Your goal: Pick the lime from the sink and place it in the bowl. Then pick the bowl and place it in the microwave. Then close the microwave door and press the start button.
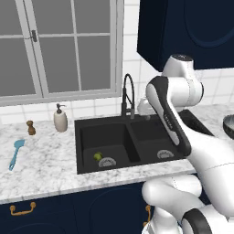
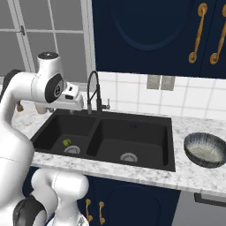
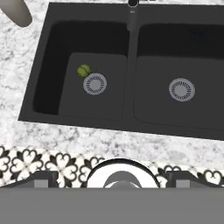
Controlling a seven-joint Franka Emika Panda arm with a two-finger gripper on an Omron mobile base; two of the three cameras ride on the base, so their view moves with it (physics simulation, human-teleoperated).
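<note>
The small yellow-green lime (image 1: 97,156) (image 2: 66,142) (image 3: 83,70) lies on the floor of the left basin of the black sink (image 1: 101,120) (image 2: 132,116) (image 3: 129,92), just beside that basin's round drain. My gripper (image 3: 114,180) (image 2: 75,102) hangs high over the sink near the faucet and looks straight down. Its fingertips (image 3: 45,179) stand wide apart, open and holding nothing. The striped gray-blue bowl (image 2: 205,150) (image 1: 230,124) sits on the counter to the right of the sink. The microwave and its door are out of view.
A tall black arched faucet (image 1: 128,93) (image 2: 93,90) rises behind the sink's divider, close to my hand. On the left counter stand a soap dispenser (image 1: 60,119), a small brown grinder (image 1: 30,128) and a blue spatula (image 1: 16,153). Dark blue cabinets hang above.
</note>
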